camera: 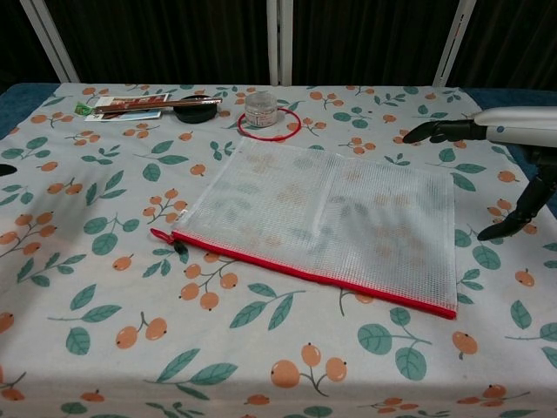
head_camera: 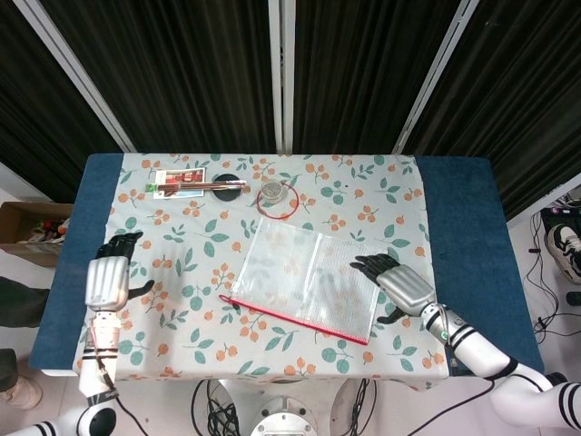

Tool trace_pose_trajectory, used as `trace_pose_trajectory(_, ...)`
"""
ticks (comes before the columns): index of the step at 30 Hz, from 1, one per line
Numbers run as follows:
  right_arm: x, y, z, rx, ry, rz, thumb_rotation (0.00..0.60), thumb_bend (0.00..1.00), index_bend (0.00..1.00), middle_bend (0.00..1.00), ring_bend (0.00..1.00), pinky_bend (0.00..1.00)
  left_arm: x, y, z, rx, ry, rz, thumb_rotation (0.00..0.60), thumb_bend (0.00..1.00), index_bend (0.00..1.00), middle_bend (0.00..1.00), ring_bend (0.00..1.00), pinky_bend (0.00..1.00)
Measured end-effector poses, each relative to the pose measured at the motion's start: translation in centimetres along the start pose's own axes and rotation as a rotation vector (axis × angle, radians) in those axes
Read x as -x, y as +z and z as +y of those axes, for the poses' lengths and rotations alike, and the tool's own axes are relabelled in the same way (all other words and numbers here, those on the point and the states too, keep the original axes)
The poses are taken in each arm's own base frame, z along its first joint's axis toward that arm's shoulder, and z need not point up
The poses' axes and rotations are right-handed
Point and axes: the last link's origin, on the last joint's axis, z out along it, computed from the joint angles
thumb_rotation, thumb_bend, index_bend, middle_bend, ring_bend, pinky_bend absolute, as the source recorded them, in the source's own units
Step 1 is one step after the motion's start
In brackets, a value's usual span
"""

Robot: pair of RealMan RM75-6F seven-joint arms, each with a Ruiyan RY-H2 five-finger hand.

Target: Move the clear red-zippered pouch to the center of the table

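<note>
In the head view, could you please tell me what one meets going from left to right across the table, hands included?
Left hand → chopsticks on a card → clear red-zippered pouch → right hand. The small jar and red ring sit above the pouch's span, so I leave them out.
</note>
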Motion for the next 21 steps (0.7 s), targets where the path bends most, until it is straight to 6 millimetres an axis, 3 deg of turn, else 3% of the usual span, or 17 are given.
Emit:
trace_pose_trajectory(6, -1.4, -3.4, 3.2, 0.105, 0.053, 0.192, 0.600, 0.08, 0.00, 0.08, 0.00, 0.00, -1.7, -0.2, -4.5, -0.069, -0.034, -0.026, 0.600, 0.08, 0.21, 0.20, 0.15, 0.26)
trace_pose_trajectory(11, -2.2, -7.1, 6.0, 0.238, 0.031, 0.374, 0.600, 0.14, 0.03, 0.13, 0.00, 0.00, -2.9, -1.5, -8.2, -0.062, 0.067, -0.048, 0.600, 0.08, 0.24, 0.22, 0.18, 0.26)
trace_pose_trajectory(17, -1.1, -12.5, 8.0, 0.392, 0.019, 0.525, 0.600, 0.15, 0.04, 0.13, 0.00, 0.00, -3.6, -3.8, -10.7, -0.044, 0.174, -0.019, 0.600, 0.08, 0.25, 0.22, 0.17, 0.23)
trace_pose_trajectory(21, 0.1, -15.0, 8.4, 0.434, 0.045, 0.557, 0.600, 0.15, 0.05, 0.13, 0.00, 0.00, -4.2, -5.5, -11.2, -0.055, 0.205, 0.007, 0.600, 0.08, 0.25, 0.22, 0.17, 0.23)
